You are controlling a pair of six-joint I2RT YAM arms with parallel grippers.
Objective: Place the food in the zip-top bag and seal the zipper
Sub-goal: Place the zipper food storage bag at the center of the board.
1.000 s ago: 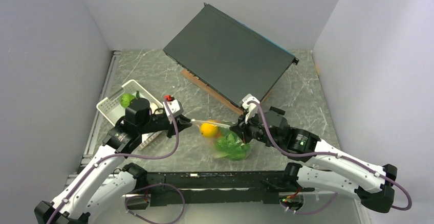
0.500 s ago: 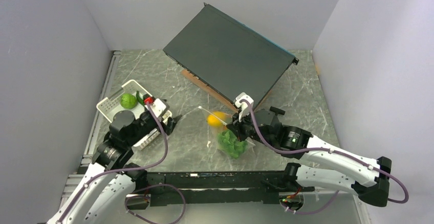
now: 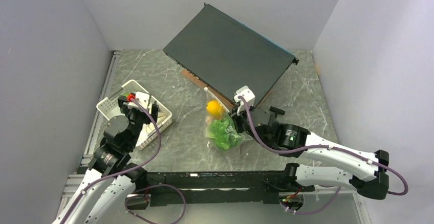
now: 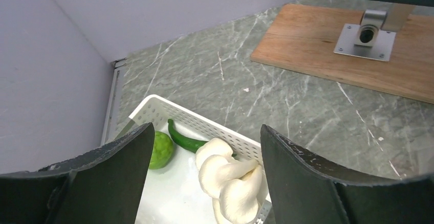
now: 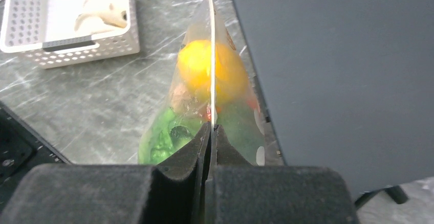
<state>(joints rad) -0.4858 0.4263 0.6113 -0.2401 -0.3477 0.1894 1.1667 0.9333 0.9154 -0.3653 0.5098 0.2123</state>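
Note:
The zip-top bag (image 3: pixel 221 128) hangs mid-table with a yellow-orange fruit (image 3: pixel 214 108) and green lettuce (image 3: pixel 223 136) inside. My right gripper (image 5: pixel 211 127) is shut on the zipper (image 5: pixel 211 55), which runs away from its jaws as a thin white strip above the fruit (image 5: pixel 210 70) and lettuce (image 5: pixel 163 138). My left gripper (image 4: pixel 205 131) stands open over the white basket (image 4: pixel 204 124), touching nothing. Below it lie white mushrooms (image 4: pixel 230 175), a round green fruit (image 4: pixel 161 150) and a slim green chili pepper (image 4: pixel 187 139). In the top view the left gripper (image 3: pixel 139 106) sits over the basket (image 3: pixel 110 105).
A large flat black box (image 3: pixel 230 55) leans across the back of the table, right beside the bag. It rests by a wooden board (image 4: pixel 317 50) with a metal bracket (image 4: pixel 366 40). Grey walls close in on three sides, and a metal rail (image 3: pixel 102 101) runs along the left edge.
My left gripper let go of the bag's mouth, opened, and swung left over the basket. My right gripper kept its grip and carried the bag back toward the black box.

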